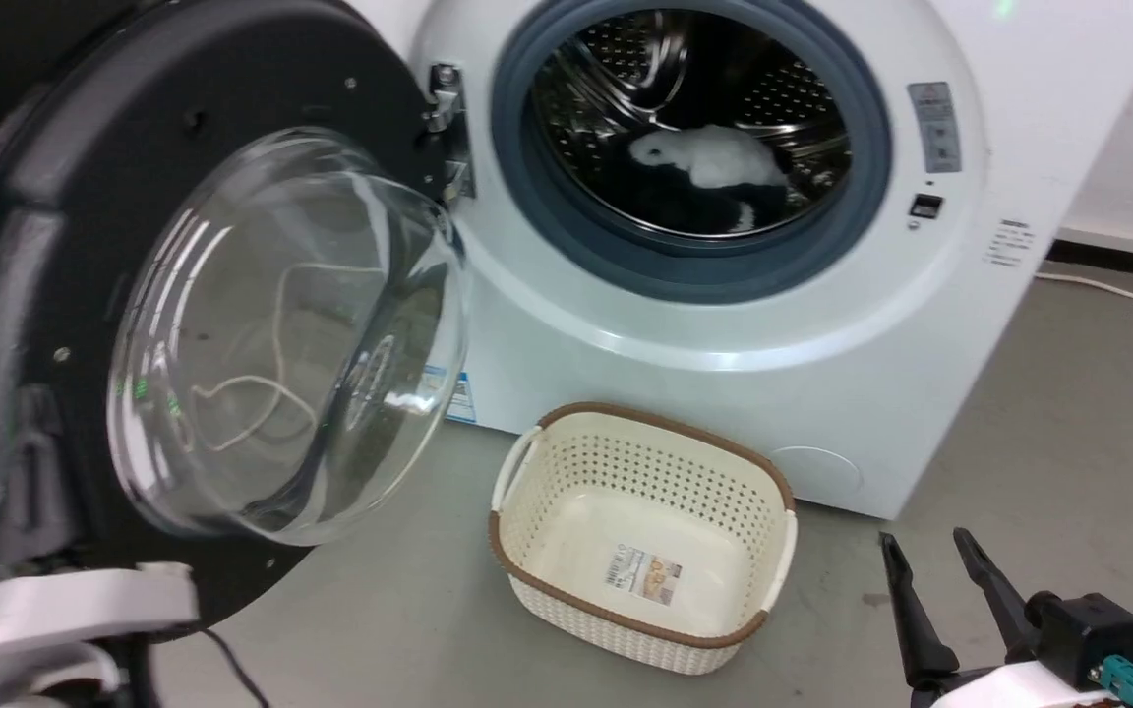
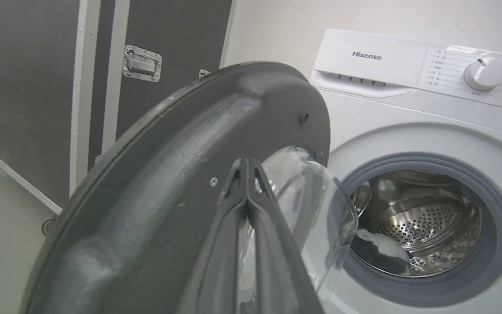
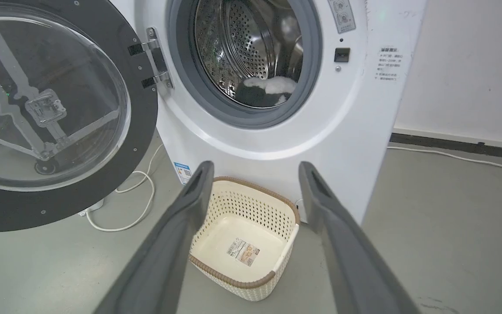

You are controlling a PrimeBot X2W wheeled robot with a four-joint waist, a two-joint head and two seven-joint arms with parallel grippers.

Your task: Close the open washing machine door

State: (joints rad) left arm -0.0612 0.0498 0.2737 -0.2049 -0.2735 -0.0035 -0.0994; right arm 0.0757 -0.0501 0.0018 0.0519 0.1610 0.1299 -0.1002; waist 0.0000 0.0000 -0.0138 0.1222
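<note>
Black rim, glass bowl: washing machine door [image 1: 26,295] hangs wide open at left on its hinge [image 1: 446,108]. I judge it rigid and heavyish but free-swinging, so I push the rim, not the slick glass. Left gripper [image 2: 246,168] is pinched together, empty, at the rim; contact unclear. Right gripper [image 1: 923,541] is spread, empty, near right. Basket [image 1: 566,605] sits low in front; swing path looks open.
</note>
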